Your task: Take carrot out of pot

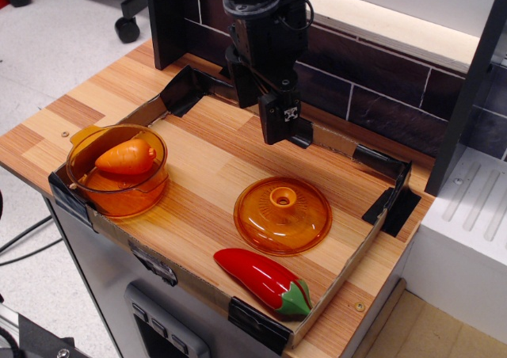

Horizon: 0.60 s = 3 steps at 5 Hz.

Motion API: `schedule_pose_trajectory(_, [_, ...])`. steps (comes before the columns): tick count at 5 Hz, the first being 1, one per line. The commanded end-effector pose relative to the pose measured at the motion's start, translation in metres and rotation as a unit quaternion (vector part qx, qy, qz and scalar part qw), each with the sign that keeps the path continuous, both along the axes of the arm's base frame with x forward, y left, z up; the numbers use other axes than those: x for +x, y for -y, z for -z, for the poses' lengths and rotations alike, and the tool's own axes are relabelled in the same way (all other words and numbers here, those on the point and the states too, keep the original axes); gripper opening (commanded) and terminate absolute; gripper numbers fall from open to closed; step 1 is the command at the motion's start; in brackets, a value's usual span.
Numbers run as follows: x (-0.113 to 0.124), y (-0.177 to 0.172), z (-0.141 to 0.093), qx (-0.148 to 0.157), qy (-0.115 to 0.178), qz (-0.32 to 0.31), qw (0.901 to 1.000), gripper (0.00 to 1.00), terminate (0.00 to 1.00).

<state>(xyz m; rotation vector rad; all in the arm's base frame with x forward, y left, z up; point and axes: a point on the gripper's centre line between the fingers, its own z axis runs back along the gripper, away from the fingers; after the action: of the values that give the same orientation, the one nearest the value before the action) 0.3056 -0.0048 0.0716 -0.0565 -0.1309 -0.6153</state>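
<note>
I have the claw [279, 120] hanging high over the back of the bench [206, 176], well clear of everything, holding nothing. From this angle I see its two fingers standing apart, with a gap between them.

The carrot [127, 157] lies in the pot [117, 170], well apart from the claw, down and off to the camera's left, near the front-left corner of the low cardboard wall. It rests on its side, propped a little on the rim, pointed end toward the pot's left edge, fat end facing the claw. The lid [282, 214] sits on the bench almost straight below the claw and a bit nearer the camera; the pepper [261, 279] lies beyond the lid, nearer the front edge.

As I read it, the task is at its start: the reach has not begun and the carrot is untouched.

Next I would carry the claw across to the pot and line it up above the carrot's thick middle, fingers set across its width, then come down inside the walls without knocking the rim. The pot looks light, so a clipped rim could drag it.
</note>
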Motion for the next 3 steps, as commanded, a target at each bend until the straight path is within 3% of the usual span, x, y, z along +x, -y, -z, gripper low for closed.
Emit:
schedule_pose_trajectory(1, [0.0, 0.0, 0.0, 0.0, 0.0, 0.0, 1.0, 1.0, 0.0])
schedule_pose_trajectory(2, [-0.013, -0.028, -0.034, 0.001, 0.057, 0.036, 0.9977, 1.0, 0.0])
schedule_pose_trajectory(3, [-0.033, -0.056, -0.06, -0.009, 0.072, 0.071, 0.9949, 1.0, 0.0])
